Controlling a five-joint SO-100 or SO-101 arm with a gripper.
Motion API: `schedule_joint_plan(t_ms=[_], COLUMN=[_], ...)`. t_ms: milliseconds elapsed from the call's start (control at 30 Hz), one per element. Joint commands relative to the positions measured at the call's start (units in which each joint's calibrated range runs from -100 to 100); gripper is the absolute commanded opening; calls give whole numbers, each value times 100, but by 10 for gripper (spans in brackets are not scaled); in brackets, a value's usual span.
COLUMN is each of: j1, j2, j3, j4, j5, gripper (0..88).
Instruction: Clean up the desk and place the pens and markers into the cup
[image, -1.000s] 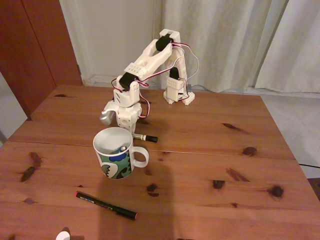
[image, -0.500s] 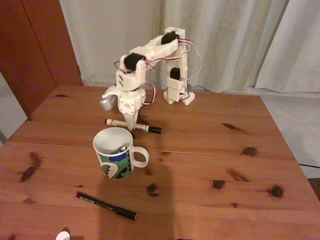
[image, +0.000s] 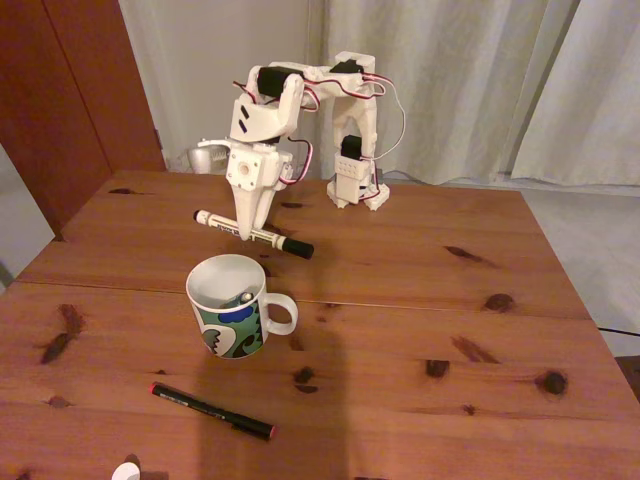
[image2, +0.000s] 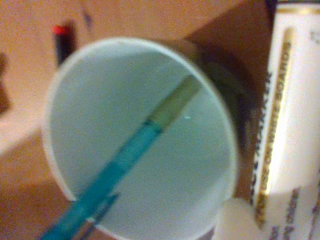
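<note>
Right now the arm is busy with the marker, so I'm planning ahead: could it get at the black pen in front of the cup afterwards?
Probably yes: the black pen lies alone on bare desk, though beyond the cup, far from the base.

Fixed view faces the desk (image: 420, 300) from its front, raised; wrist view peers closely into the cup (image: 228, 305).

A home room, seemingly: pale curtains (image: 470, 80) are hanging at twelve o'clock, a reddish wooden door (image: 70, 90) is standing at ten (beside the plank surface (image: 400, 310)).
</note>
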Motion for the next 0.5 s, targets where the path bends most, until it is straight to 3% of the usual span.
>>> schedule_joint_plan(t_ms=[0, 300, 467], j1=[-53, 3, 3], j2=[-370, -428, -378], j3=[-396, -396, -414], j4=[-59, -325, -566], j5=[-156, -806, -465], gripper=[8, 8, 8])
